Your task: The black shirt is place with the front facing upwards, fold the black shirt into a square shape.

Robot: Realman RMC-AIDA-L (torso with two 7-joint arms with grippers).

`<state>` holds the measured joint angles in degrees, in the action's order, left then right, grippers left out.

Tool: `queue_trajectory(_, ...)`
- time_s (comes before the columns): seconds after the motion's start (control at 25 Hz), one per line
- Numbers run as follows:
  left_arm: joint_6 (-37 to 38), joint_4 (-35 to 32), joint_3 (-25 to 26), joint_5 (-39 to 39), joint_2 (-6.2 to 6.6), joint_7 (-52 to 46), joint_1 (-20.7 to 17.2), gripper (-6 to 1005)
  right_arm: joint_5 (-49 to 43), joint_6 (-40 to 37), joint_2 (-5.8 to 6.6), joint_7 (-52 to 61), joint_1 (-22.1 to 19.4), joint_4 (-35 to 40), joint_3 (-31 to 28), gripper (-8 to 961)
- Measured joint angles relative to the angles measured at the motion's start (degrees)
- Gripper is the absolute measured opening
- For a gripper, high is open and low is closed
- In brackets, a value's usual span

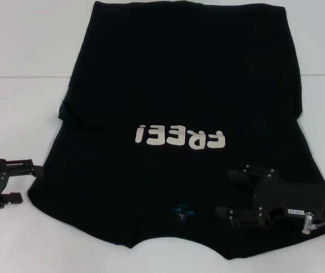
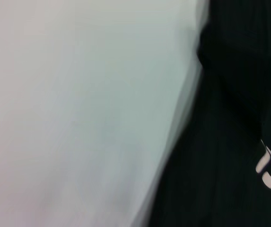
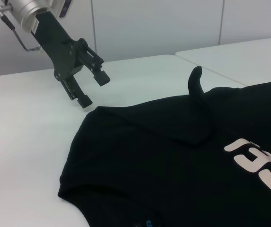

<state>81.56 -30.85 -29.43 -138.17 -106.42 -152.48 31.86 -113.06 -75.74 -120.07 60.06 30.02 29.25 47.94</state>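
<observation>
We see the black shirt [image 1: 179, 102] spread front-up across the middle of the white worktop [image 1: 20, 114], sleeves folded in, collar toward the near edge. Our left gripper [image 1: 16, 181] sits just off the shirt's left edge, jaws apart and empty. Our right gripper [image 1: 230, 193] hovers over the shirt's near right part, open, holding nothing.

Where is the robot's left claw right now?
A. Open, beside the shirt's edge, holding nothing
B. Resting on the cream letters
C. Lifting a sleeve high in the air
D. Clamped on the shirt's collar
A: in the head view the left gripper sits on the white table just off the edge of the black shirt, open and empty; the right wrist view agrees.
</observation>
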Motion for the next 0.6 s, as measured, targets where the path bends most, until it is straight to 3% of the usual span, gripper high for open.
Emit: queue_trajectory(0.6, -2.4, 2.9, 0.5, 0.4, -0.09, -0.7, 0.3, 921, 0.0, -0.1, 0.02, 0.2, 0.2, 0.1, -0.3, 927)
